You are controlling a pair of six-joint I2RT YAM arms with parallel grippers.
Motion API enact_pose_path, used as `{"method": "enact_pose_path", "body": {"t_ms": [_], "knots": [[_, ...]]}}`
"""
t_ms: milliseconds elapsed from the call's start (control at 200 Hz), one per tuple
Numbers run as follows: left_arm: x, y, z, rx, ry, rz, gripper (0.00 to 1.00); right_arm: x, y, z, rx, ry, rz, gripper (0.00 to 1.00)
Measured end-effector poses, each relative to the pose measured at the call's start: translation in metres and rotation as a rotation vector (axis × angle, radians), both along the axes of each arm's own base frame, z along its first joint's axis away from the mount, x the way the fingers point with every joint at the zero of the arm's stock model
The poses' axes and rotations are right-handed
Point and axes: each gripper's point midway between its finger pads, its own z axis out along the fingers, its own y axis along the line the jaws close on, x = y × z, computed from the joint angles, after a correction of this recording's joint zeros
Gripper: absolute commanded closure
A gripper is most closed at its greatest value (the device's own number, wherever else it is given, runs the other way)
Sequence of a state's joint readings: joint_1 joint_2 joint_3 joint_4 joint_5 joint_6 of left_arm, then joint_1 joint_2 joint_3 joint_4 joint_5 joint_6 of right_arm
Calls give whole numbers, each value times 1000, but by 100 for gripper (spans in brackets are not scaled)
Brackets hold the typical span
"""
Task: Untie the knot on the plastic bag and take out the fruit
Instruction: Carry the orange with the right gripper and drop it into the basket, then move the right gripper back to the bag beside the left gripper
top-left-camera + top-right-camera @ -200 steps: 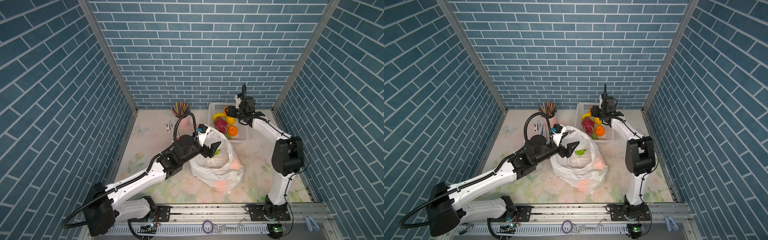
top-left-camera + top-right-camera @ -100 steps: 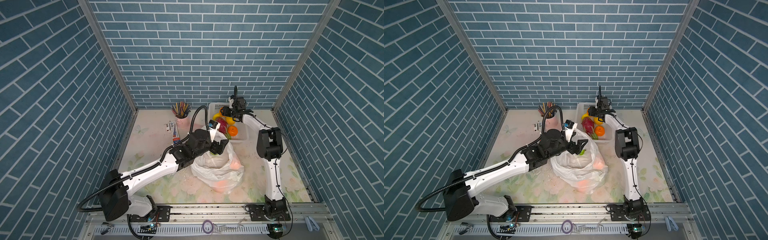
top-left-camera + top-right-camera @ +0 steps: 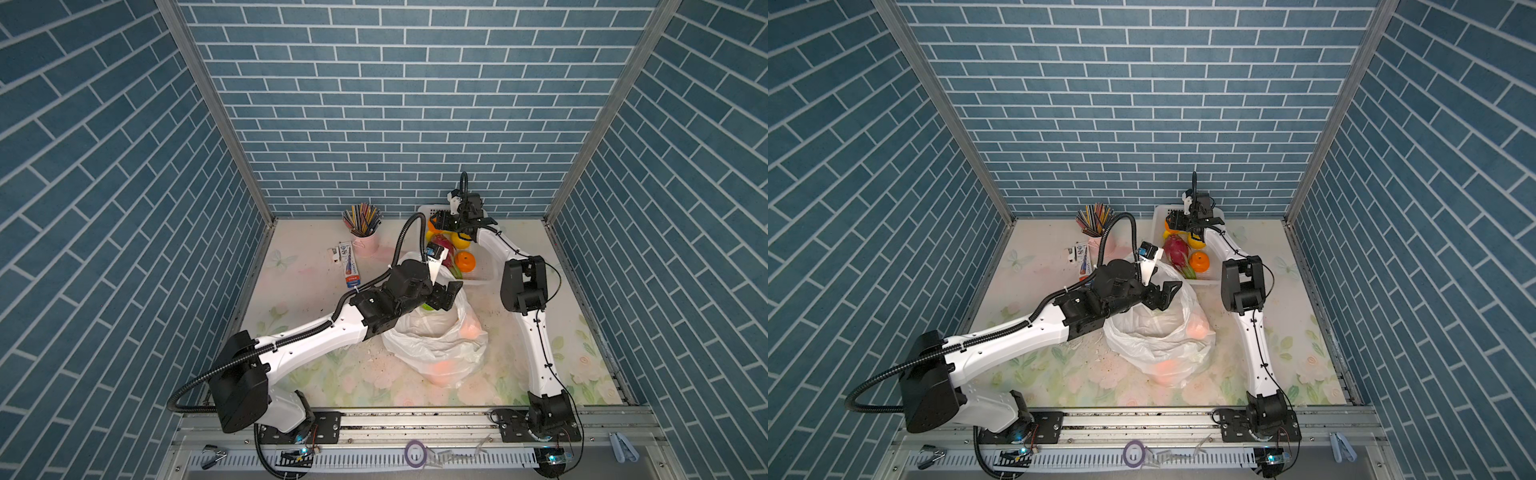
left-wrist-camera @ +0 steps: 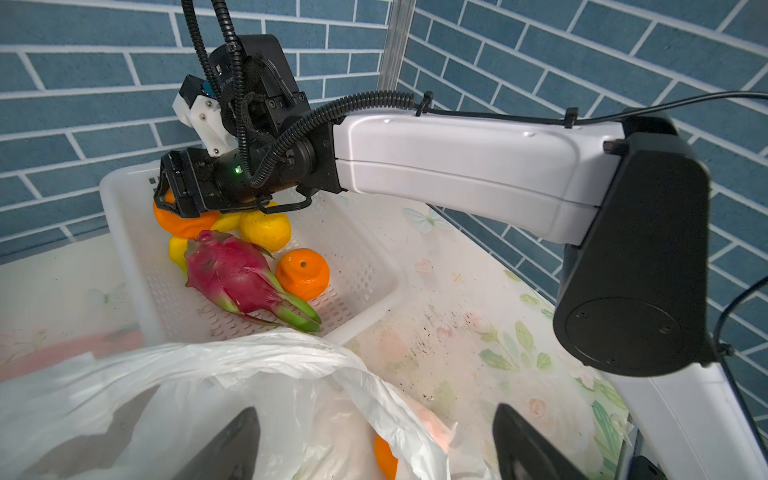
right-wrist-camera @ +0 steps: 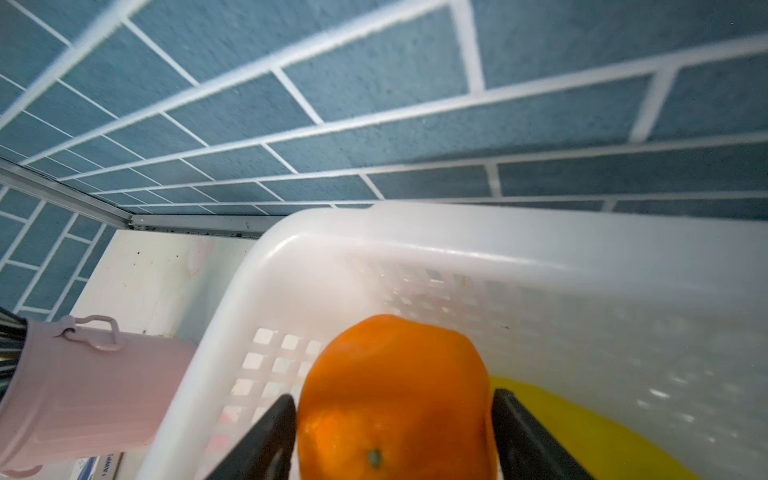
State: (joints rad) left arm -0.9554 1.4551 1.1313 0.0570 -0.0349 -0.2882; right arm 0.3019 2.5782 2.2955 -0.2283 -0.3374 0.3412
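Overhead, both top views show the left gripper [image 3: 449, 296] spread above the plastic bag's [image 3: 432, 347] open mouth. Left wrist: the right gripper [image 4: 170, 189] sits over an orange [image 4: 183, 224] in the basket [image 4: 374, 266]. Right wrist: its fingers [image 5: 266, 436] flank that orange; pinching or not, cannot tell.

We see glossy white shells [image 3: 307, 340] and black joint housings [image 3: 239, 386] on both arms [image 3: 1017, 338], ribbed black conduit [image 4: 357, 102] looping outside, a green light [image 4: 237, 169] on the right one, and a matte black left gripper [image 3: 1165, 296].
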Motion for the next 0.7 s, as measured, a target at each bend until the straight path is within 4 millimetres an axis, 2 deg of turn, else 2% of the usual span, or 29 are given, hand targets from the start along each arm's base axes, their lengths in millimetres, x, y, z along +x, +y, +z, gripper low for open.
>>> {"method": "enact_pose_path", "body": {"t_ms": [240, 350, 435, 520, 630, 700], "knots": [[1, 1, 0, 6, -8, 7, 13, -11, -8, 3, -46, 25, 2, 19], [2, 5, -3, 13, -7, 26, 13, -30, -16, 20, -61, 45, -4, 19], [2, 10, -8, 26, 2, 46, 13, -47, -22, 48, -61, 29, -11, 19], [0, 15, -12, 42, 14, 60, 14, -68, -31, 87, -54, -12, -22, 19], [-4, 18, -14, 50, 32, 70, 19, -102, -44, 135, -41, -85, -37, 19], [-8, 20, -17, 56, 46, 72, 21, -125, -54, 157, -37, -121, -52, 19]]}}
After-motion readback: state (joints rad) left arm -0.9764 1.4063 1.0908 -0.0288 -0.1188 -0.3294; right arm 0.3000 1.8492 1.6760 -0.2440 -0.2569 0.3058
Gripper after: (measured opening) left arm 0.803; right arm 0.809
